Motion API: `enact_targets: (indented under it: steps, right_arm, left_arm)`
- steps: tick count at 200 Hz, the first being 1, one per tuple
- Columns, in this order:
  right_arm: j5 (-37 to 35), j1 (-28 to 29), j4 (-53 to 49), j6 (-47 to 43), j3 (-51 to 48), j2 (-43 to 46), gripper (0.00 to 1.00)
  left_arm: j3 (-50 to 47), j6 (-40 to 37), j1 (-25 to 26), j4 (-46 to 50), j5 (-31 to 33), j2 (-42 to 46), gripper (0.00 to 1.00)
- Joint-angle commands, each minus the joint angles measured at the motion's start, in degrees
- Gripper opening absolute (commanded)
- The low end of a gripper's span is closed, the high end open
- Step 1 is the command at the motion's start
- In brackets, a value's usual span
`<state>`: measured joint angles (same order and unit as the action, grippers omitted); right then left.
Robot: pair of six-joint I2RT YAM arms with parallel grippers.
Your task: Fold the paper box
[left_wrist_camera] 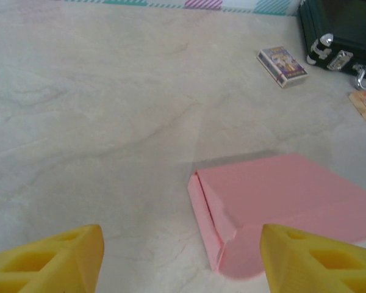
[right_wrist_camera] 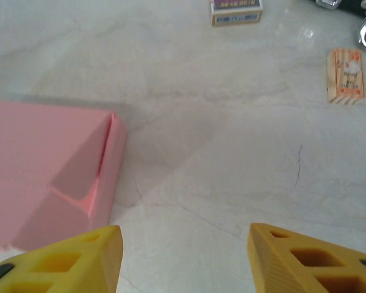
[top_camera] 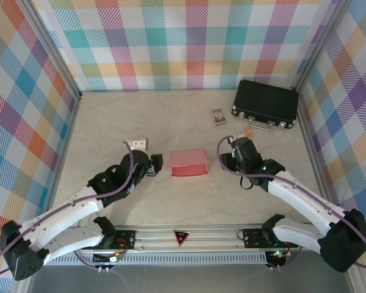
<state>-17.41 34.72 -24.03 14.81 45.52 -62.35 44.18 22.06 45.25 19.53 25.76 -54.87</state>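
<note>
At the far left was the small pale camera housing of my left gripper (left_wrist_camera: pixel 180 235). The gripper hung well above the table. Its yellow fingers (left_wrist_camera: pixel 55 262) were spread wide, with nothing between them but bare surface and the near corner of the paper box (top_camera: pixel 189 163).

The box was salmon pink and folded into a flat rectangular shape. It lay on the table between my two grippers, close to each. Its left end showed a tucked side flap and a rounded tab by my left gripper's right-hand finger; whether that finger touched the tab I could not tell.

To the box's right, my right gripper (right_wrist_camera: pixel 183 229) was spread wide too and held nothing, with the box's right end just beyond its left-hand finger. Farther back and to the right lay a small printed card pack (left_wrist_camera: pixel 282 65), an orange tag (right_wrist_camera: pixel 346 74) and the black case (top_camera: pixel 265 104), the case near the back right corner.
</note>
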Motion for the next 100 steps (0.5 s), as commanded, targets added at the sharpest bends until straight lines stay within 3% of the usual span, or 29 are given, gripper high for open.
enact_targets:
  steps: [1, 38, 100]
  right_arm:
    - [6.4, -0.7, -2.5, 0.5, 6.3, -4.5, 0.57]
    - [18.8, -1.1, -4.7, -0.6, 17.8, -19.4, 0.54]
    - [18.8, -1.1, -3.8, 1.8, 18.6, -31.4, 0.46]
  left_arm:
    - [4.3, -1.7, -3.7, -1.2, -6.4, -6.4, 0.7]
    - [10.4, -2.7, -8.9, -5.2, -22.0, -21.2, 0.7]
    - [13.8, -0.7, -9.4, -5.2, -28.1, -35.2, 0.65]
